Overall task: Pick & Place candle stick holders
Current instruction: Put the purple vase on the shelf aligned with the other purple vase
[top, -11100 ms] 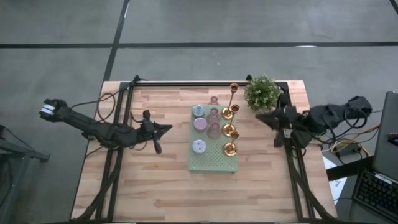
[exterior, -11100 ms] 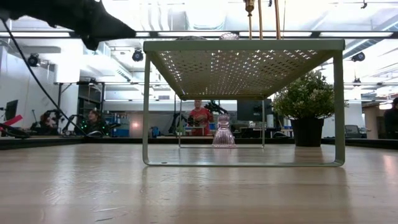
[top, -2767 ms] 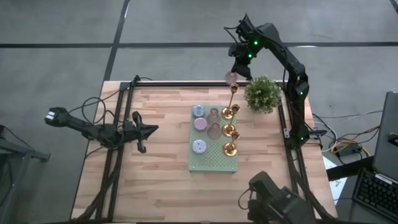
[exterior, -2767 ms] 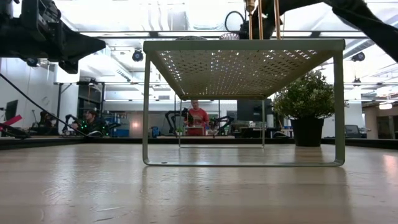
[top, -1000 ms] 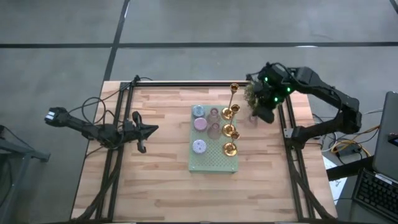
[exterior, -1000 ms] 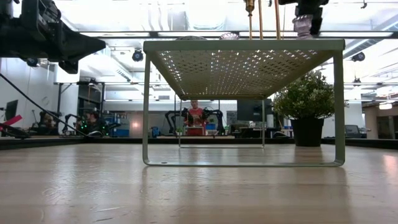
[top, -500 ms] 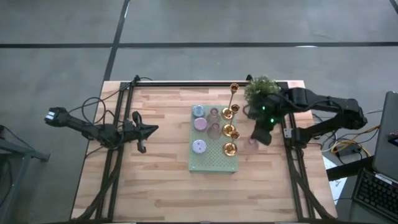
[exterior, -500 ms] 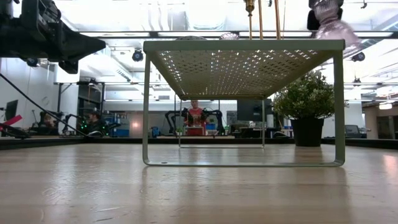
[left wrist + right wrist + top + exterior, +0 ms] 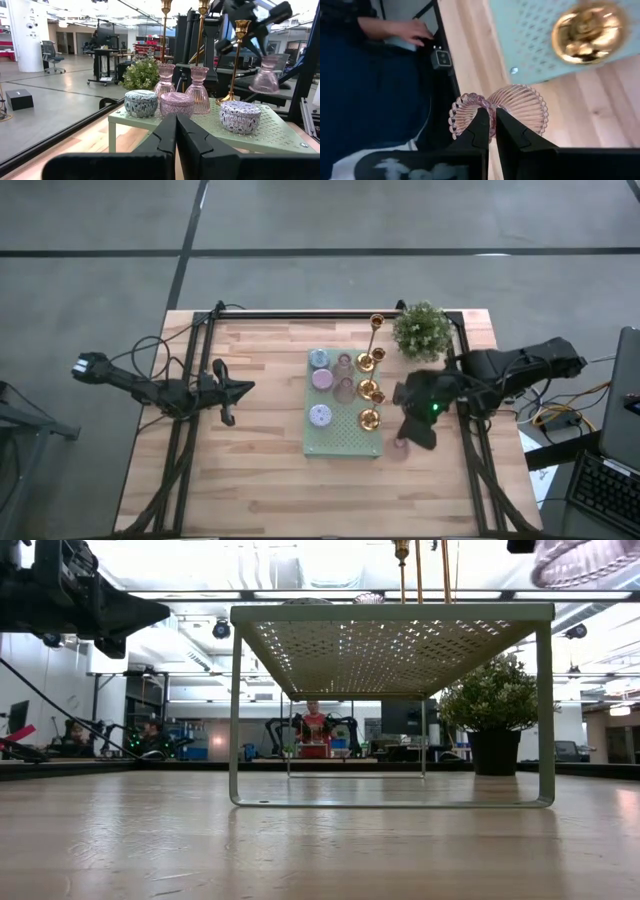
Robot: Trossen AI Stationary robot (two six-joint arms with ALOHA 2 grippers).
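Note:
My right gripper hangs over the bare wood just right of the pale green perforated mat's near right corner, shut on a pink ribbed glass candle stick holder. That holder also shows in the left wrist view and at the top of the low view. On the mat stand gold holders, pink glass holders and round lidded cups. My left gripper waits shut at the table's left, pointing at the mat. My right gripper pinches the pink glass holder at its narrow waist, between the two flared ribbed ends. The fingers come slanting down from the table's right side. The holder is lifted clear of the table and mat, wide end lowest in the left wrist view.
A leafy potted plant stands at the far right of the table. Black frame rails run along both sides. A person's hand shows beyond the table's near edge. Bare wood lies in front of the mat.
My right gripper has swung from beside the plant toward the table's near edge, along the mat's right side, sinking a little and rolling its wrist. The pink glass holder has been picked up and is now clear of the table. The left arm has drawn back and sunk a little.

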